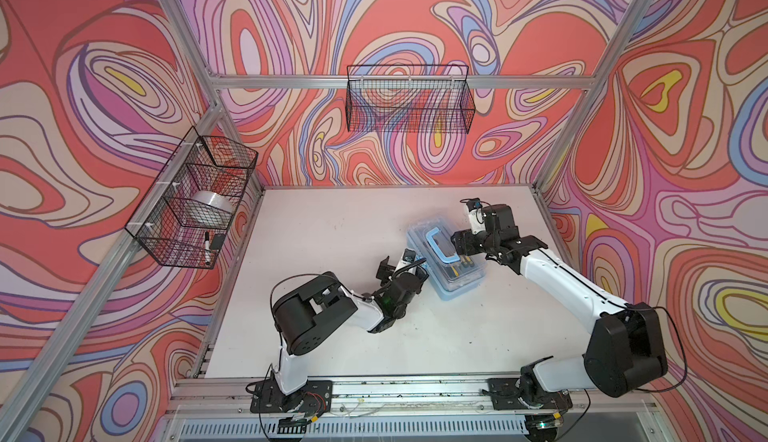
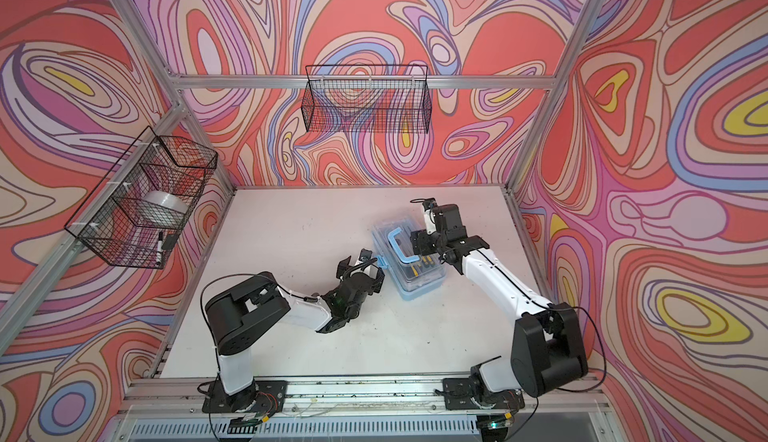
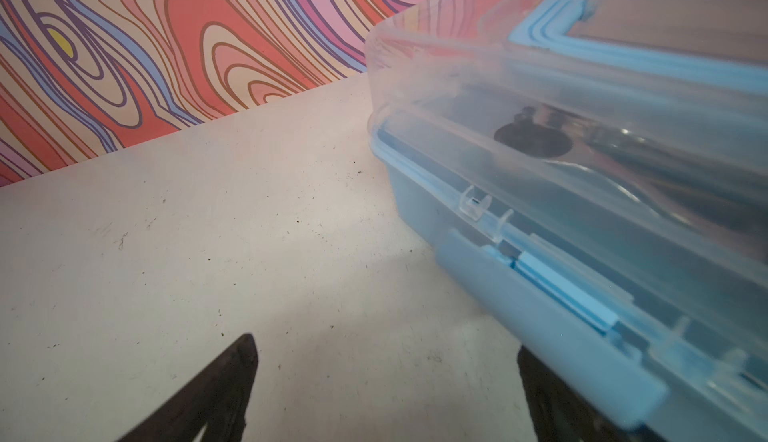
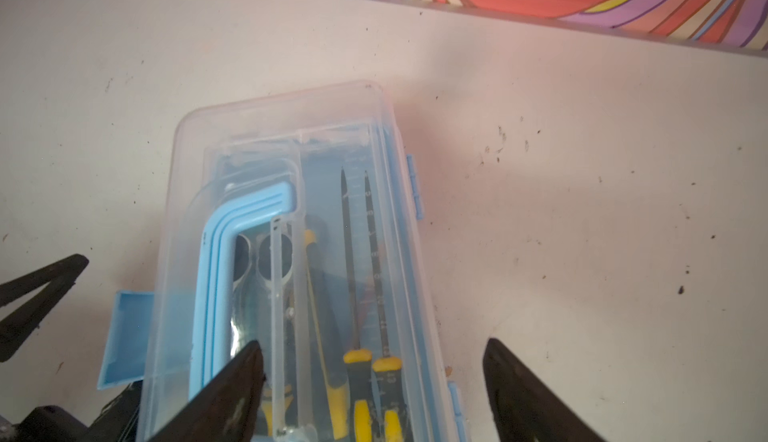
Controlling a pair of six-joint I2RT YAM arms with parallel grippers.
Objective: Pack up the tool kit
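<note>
- Light-blue plastic tool kit (image 1: pixel 446 271) sits on the white table (image 1: pixel 332 232), right of centre and skewed to the table edges in both top views (image 2: pixel 409 278).
- Its clear lid (image 4: pixel 266 137) is down over the base, and the blue U-shaped handle (image 4: pixel 224 253) lies flat on top.
- Through the lid I see two screwdrivers (image 4: pixel 376 367) with yellow-black grips side by side. Next to them are yellow-handled cutters (image 4: pixel 320 294).
- Two round metal heads (image 4: pixel 266 261) sit by the handle. They are possibly ratchets, but too blurred through the plastic to be sure.
- A blue latch flap (image 4: pixel 124 336) sticks out from the case's long side and looks unclipped.
- My left gripper (image 1: pixel 401 267) is low at the table on the latch side, jaws spread wide and gripping nothing. In the left wrist view one finger (image 3: pixel 540 398) is tucked right against the latch (image 3: pixel 540 315).
- My right gripper (image 4: pixel 374 357) hovers above the case, jaws well apart, holding nothing. One finger (image 4: pixel 245 377) is over the lid by the handle, the other out past the far long edge. I can't tell if it touches.
- Black wire basket (image 1: pixel 191 199) on the left wall holds a tape roll (image 1: pixel 212 207) and a marker (image 1: pixel 206 247).
</note>
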